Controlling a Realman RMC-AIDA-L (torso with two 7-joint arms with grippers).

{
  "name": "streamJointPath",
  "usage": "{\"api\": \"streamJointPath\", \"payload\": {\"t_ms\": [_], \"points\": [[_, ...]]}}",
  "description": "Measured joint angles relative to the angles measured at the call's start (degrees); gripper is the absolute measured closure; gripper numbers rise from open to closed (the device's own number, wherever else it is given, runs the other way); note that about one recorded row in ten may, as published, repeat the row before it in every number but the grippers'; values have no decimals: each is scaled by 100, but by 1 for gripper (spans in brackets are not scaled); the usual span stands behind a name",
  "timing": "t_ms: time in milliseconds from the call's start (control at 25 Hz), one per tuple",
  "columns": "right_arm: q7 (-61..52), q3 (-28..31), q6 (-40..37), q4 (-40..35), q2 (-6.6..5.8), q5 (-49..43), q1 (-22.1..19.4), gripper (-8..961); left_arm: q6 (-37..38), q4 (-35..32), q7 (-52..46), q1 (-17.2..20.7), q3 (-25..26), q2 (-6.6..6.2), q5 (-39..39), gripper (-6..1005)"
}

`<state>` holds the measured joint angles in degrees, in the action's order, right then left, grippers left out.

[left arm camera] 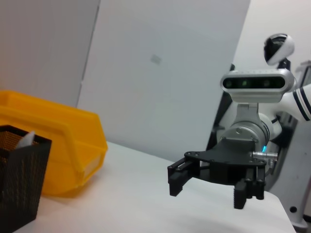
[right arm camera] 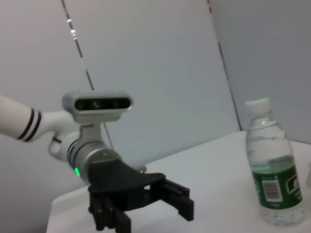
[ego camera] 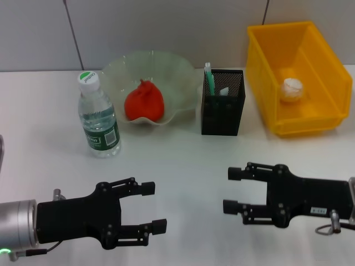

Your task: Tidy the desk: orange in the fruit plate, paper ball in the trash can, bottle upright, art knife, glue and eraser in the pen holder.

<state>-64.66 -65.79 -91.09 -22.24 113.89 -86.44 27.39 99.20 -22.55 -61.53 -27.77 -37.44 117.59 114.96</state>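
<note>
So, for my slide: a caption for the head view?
Tidied desk: orange in plate, bottle upright, both grippers open.

White desk surface (ego camera: 183, 160); grey panelled wall (ego camera: 166, 27) behind.

Black end effectors (ego camera: 157, 207), silver wrists

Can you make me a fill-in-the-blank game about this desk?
1. The orange lies in the ____.
2. The bottle stands ____ beside the plate.
3. The paper ball sits in the ____ bin.
4. The left gripper and right gripper are both ____, holding nothing.

Missing words: plate; upright; yellow; open
</note>
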Motion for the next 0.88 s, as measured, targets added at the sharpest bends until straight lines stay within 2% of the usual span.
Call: {"api": "streamJointPath", "payload": {"t_ms": [240,880], "points": [[276,-22,3,35,121,-140,-134,195,-14,-38,-23,-57,-8,0,149,163],[330,-28,250,72,286,-396,-70,195,-244,-39,57,-72,-68,27,296,163]]}}
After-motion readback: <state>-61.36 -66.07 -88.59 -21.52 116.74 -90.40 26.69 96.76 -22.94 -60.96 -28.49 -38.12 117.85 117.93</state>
